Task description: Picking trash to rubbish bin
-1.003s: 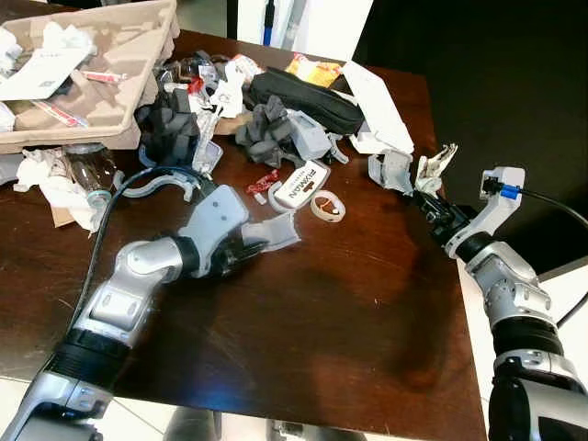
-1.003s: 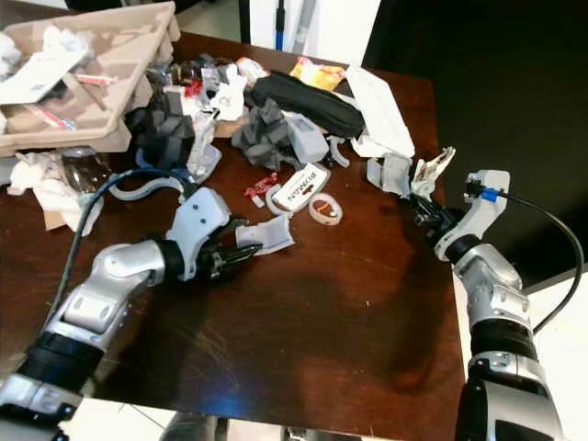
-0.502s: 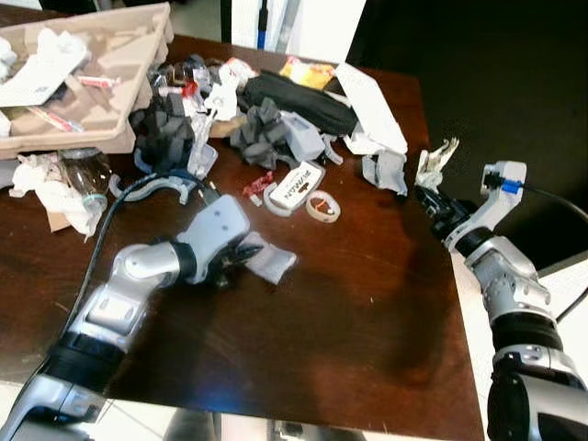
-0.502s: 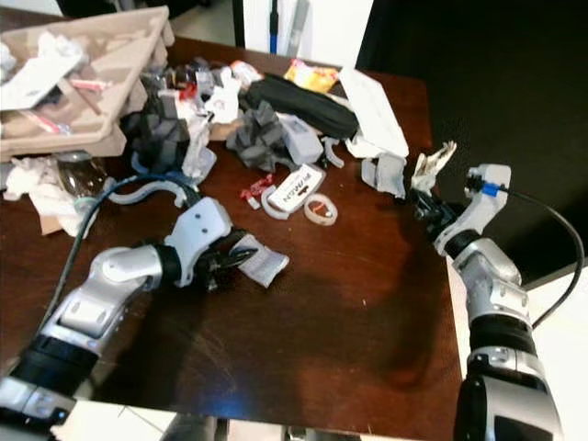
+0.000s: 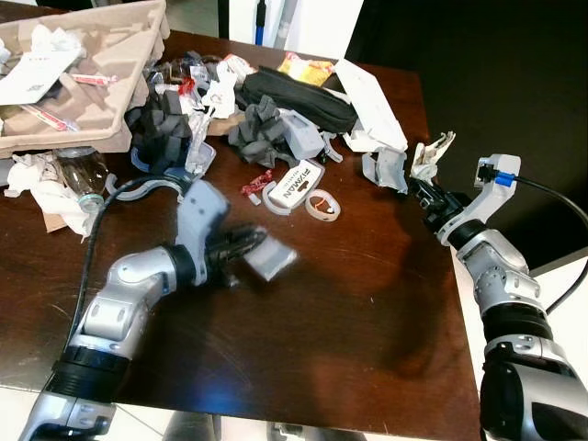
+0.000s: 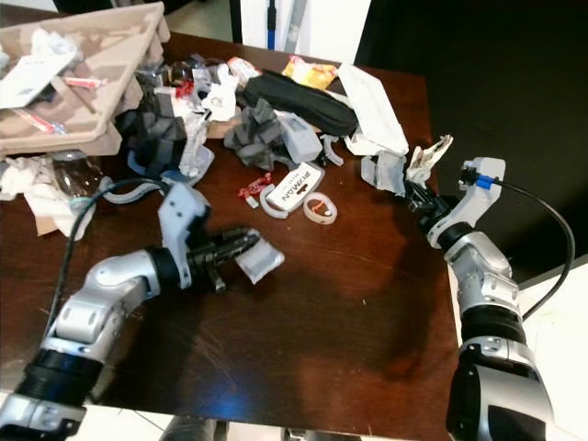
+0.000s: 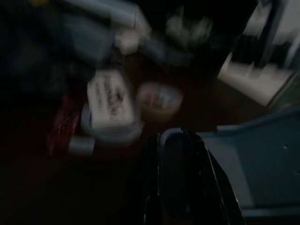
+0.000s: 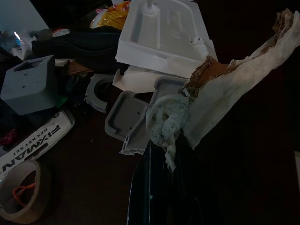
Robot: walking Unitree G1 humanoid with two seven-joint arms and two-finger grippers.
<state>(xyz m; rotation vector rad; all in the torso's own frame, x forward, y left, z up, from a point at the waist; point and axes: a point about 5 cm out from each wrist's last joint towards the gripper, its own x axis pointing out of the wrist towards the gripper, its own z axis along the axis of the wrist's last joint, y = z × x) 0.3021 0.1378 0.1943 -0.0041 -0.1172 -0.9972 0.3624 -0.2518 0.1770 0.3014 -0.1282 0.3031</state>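
Note:
My left gripper [image 5: 244, 246] is shut on a flat grey plastic piece [image 5: 268, 259] and holds it just above the middle of the dark wooden table [image 5: 349, 303]. In the left wrist view the grey piece [image 7: 253, 168] lies beside one black finger [image 7: 180, 183]. At the table's right edge, my right gripper [image 5: 421, 189] is shut on a crumpled scrap of paper and cardboard [image 5: 432, 152]. The scrap [image 8: 225, 98] sticks up from the fingers in the right wrist view.
Trash covers the far half of the table: a cardboard tray [image 5: 110, 55], black pouch [image 5: 294, 96], white plastic tray [image 5: 372, 101], grey foam pieces [image 5: 262, 129], FIXMAN box [image 5: 296, 182], tape roll [image 5: 323, 204], and a plastic bottle [image 5: 78, 175] with tissues.
My left gripper has closed on the grey piece, turned at the wrist and raised it off the table. The right gripper holds the scrap in nearly the same place.

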